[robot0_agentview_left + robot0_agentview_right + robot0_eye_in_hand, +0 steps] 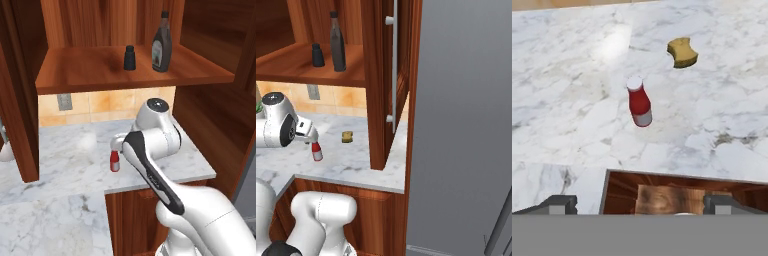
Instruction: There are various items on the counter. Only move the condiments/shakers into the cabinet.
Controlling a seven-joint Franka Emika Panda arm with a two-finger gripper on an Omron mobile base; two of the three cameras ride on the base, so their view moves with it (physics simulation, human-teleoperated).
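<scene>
The small red white-capped bottle (115, 161) (316, 151) (639, 103) stands upright on the marble counter (60, 165) (356, 160) (572, 75). My gripper (310, 136) (641, 202) hovers just above and in front of it, open, with its fingertips (559, 203) wide apart and nothing between them. In the left base view my own arm mostly hides the gripper. The dark brown sauce bottle (161, 42) (337, 42) and the black shaker (130, 58) (317, 55) stand on the cabinet shelf (90, 70) (286, 65). The yellow-brown spongy lump (347, 136) (682, 52) lies on the counter beyond the red bottle.
An open cabinet door (391, 75) with a white handle hangs at the right, and another door panel (20, 100) at the left. A wall outlet (63, 101) (313, 91) sits under the shelf. The counter's front edge and wooden base cabinet (672, 192) lie below the gripper.
</scene>
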